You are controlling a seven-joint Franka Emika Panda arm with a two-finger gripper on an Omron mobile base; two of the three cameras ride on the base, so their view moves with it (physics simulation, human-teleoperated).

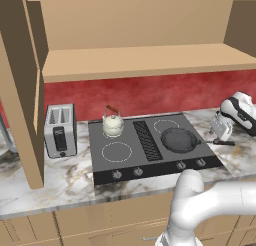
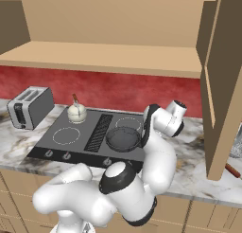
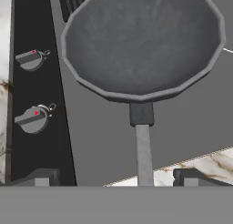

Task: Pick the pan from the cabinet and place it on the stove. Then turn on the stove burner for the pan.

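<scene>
Fingers [image 3: 45, 176]: two dark tips at the near edge of the hand view, set wide apart, one on each side of the pan's handle [image 3: 144, 157] without touching it; nothing held. Gripper [image 1: 220, 126]: at the right end of the stove, above the marble tabletop [image 1: 60, 182], pointing toward the pan. Pan [image 1: 178, 139]: round, dark grey, shallow, sitting flat on the stove's front right area, its long handle running out to the right, past the edge of the glass and over the tabletop. Stove [image 1: 120, 165]: flat black cooktop set into the tabletop, with a ribbed vent [image 1: 147, 140] down the middle, white ring burners, and a row of round knobs [image 1: 138, 172] along the front edge; in the hand view two knobs [image 3: 32, 118] with red marks lie just beside the pan. Kettle [image 1: 113, 124]: cream, brown handle, upright on the back left burner, well apart from the pan. Toaster [image 1: 60, 130]: silver, two slots, on the tabletop just left of the stove. Red wall [image 1: 140, 92]: behind the stove. Cabinet [image 1: 135, 60]: tan wood, above the stove, doors swung open at both sides, shelf bare.
</scene>
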